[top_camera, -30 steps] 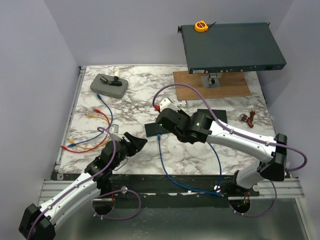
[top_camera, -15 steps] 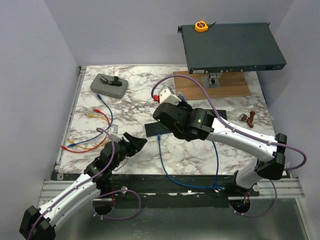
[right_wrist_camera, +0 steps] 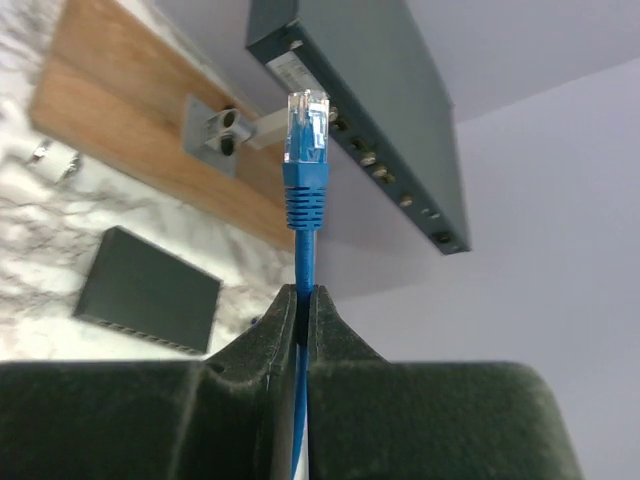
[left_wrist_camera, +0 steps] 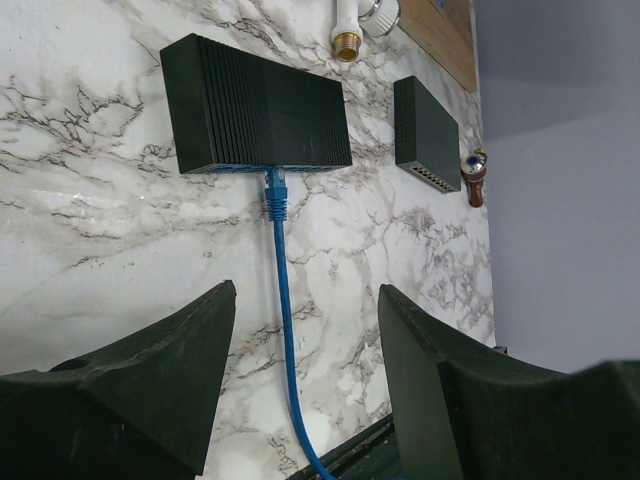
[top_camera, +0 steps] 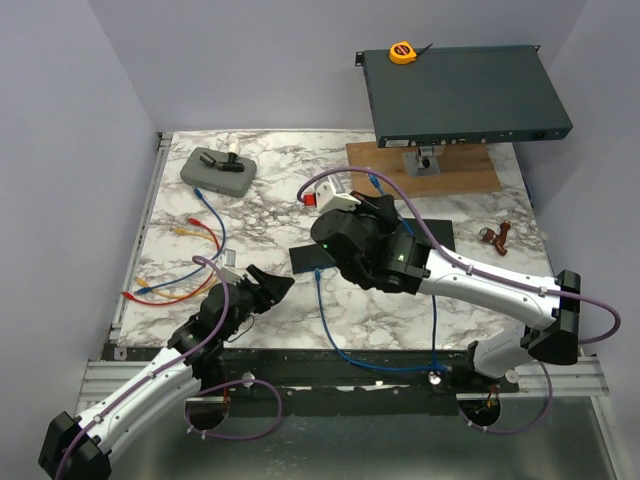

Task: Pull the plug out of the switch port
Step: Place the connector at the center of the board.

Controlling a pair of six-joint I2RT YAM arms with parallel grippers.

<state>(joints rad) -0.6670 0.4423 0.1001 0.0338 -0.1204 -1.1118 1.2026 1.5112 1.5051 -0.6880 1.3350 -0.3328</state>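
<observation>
plug [right_wrist_camera: 306, 112] is out of every port: clear connector, blue boot, standing upright in the air just above the right gripper [right_wrist_camera: 301, 300]. Right fingers are pinched tight on the blue cable [right_wrist_camera: 303, 250] directly under the boot, no gap showing. Behind the plug in the wrist view is the rack unit [right_wrist_camera: 380, 90], raised over the wooden board [right_wrist_camera: 120, 130].

large switch [left_wrist_camera: 260, 115] lies flat on the marble table [left_wrist_camera: 90, 230], ahead of the left gripper [left_wrist_camera: 306, 290]. A seated plug [left_wrist_camera: 275, 192], also blue, sits in its near face, its lead running back toward the table's front edge. Can't tell if that's the other end of the same cable.

small switch [left_wrist_camera: 428, 135] is further right, near the board, apart from the large one.

Left jaws stand apart with nothing between them, hanging over the table clear of the large switch.

Overhead: the right arm reaches across the large switch, covering part of it. tape measure [top_camera: 402, 52] rests on top of the rack unit.
</observation>
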